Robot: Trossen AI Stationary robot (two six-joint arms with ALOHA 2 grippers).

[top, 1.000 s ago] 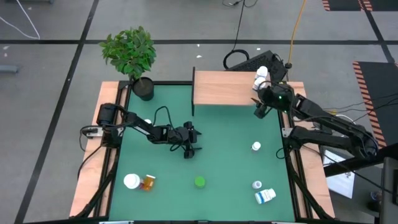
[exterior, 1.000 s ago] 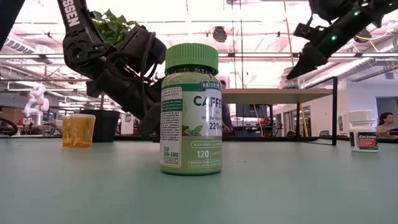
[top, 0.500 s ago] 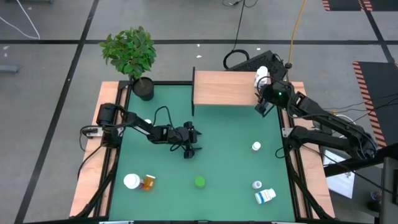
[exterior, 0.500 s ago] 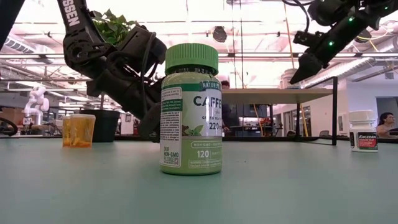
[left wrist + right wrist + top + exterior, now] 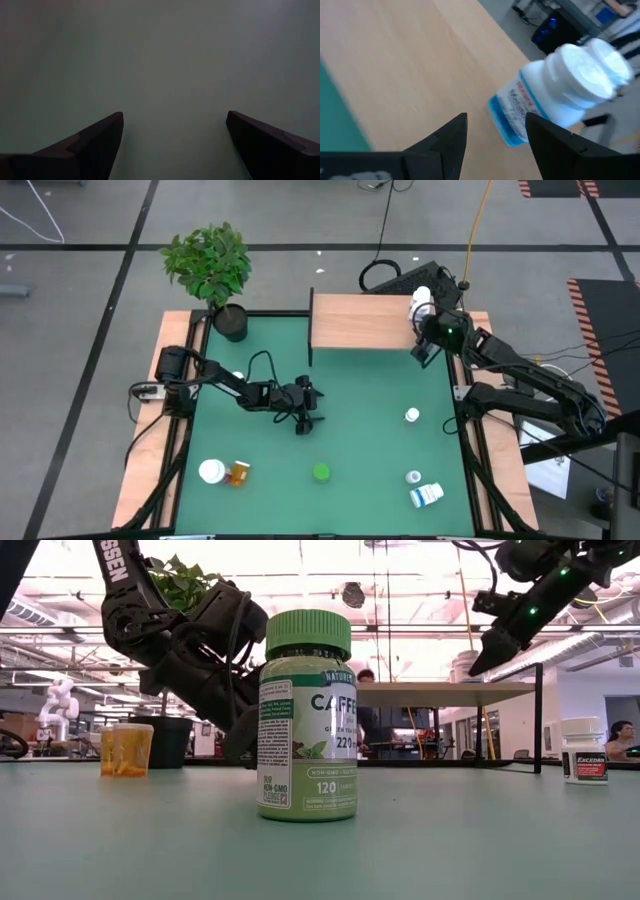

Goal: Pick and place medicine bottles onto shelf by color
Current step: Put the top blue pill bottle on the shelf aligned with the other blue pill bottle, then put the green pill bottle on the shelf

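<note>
The light-wood shelf (image 5: 365, 322) stands at the table's far edge. Two white bottles (image 5: 421, 302) stand on its right end. In the right wrist view the nearer one (image 5: 555, 90) has a blue label, and a second white cap (image 5: 610, 57) shows behind it. My right gripper (image 5: 424, 348) (image 5: 495, 137) is open and empty just short of the blue-labelled bottle, above the shelf's right end. My left gripper (image 5: 305, 418) (image 5: 172, 145) is open and empty low over the green table's middle. A green bottle (image 5: 321, 472) (image 5: 307, 720) stands upright on the table.
A white-capped bottle (image 5: 211, 471) and an amber bottle (image 5: 238, 473) sit at the near left. Two small white bottles (image 5: 412, 415) (image 5: 413, 477) and a lying blue-labelled one (image 5: 427, 496) sit on the right side of the table. A potted plant (image 5: 210, 265) stands at the far left corner.
My right gripper has moved a little toward the table's far edge, closer to the white bottles on the shelf's right end. The nearer bottle has moved back, against the other one.
</note>
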